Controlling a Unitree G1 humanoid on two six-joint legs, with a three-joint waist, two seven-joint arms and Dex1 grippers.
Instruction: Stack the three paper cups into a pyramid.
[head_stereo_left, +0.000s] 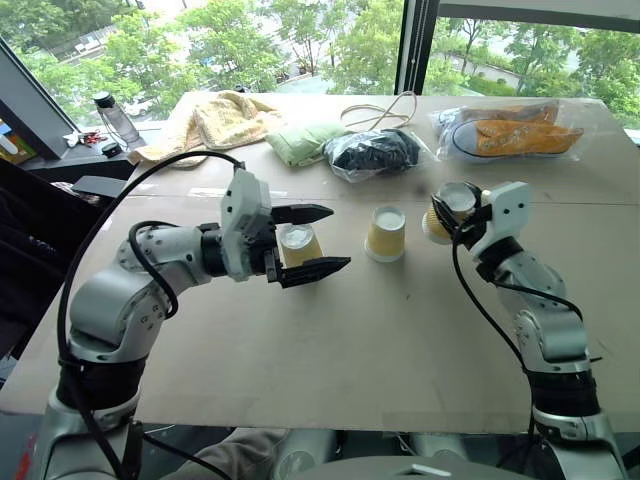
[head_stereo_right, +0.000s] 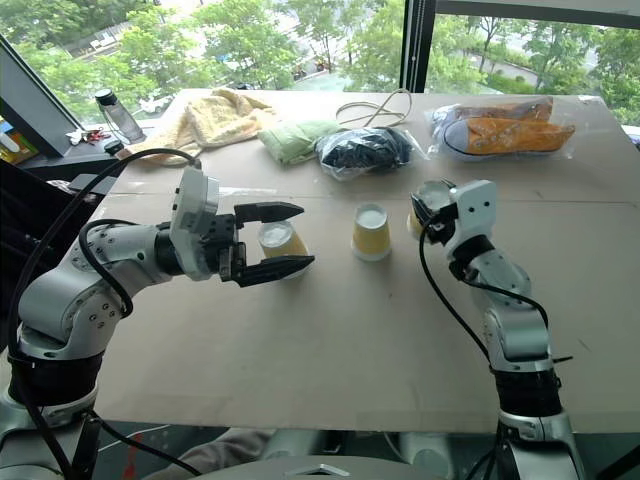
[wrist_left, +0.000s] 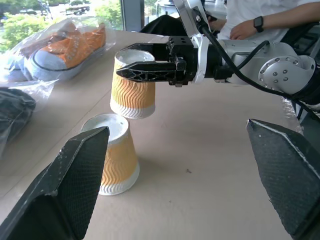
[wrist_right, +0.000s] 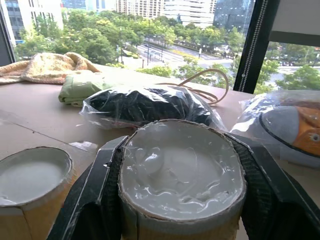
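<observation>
One yellow paper cup is clamped upside down between the right gripper's closed fingers, lifted off the table. The middle cup stands inverted on the table, just beside it. The third cup stands below the left gripper's wide-open fingers, untouched.

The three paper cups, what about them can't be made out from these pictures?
- Left cup: head views, lower wall behind the open left gripper's fingers.
- Held cup: the shut right gripper's fingers hide its upper wall; right wrist view, walls cut off.
- Middle cup: far side hidden.
</observation>
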